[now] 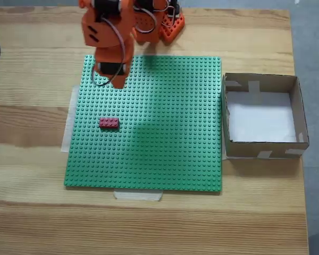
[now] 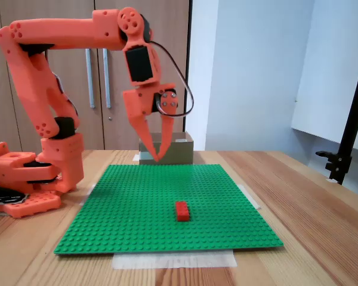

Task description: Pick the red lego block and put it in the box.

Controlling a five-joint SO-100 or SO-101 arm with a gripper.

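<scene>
The small red rectangular lego block (image 1: 109,123) lies flat on the large green studded baseplate (image 1: 165,149), in the left half of the baseplate as the fixed view from above shows it, and nothing touches it. The orange two-finger gripper (image 2: 157,158) hangs in the air above the baseplate, pointing down; in the fixed view from the side its two fingers meet at the tips, so I judge it as closed and holding nothing. In the view from above the gripper (image 1: 117,82) is over the far left part of the baseplate, apart from the block. The shallow brown cardboard box (image 1: 297,106) with a white bottom stands just beside the right edge of the baseplate in that view, and it has nothing inside. So the task is at its first step, the approach to the block, and the grasp is not yet done. The next move, as I judge it, calls for opening the fingers, bringing them over the block on the baseplate, lining them across its narrow sides, and then going down before closing.
</scene>
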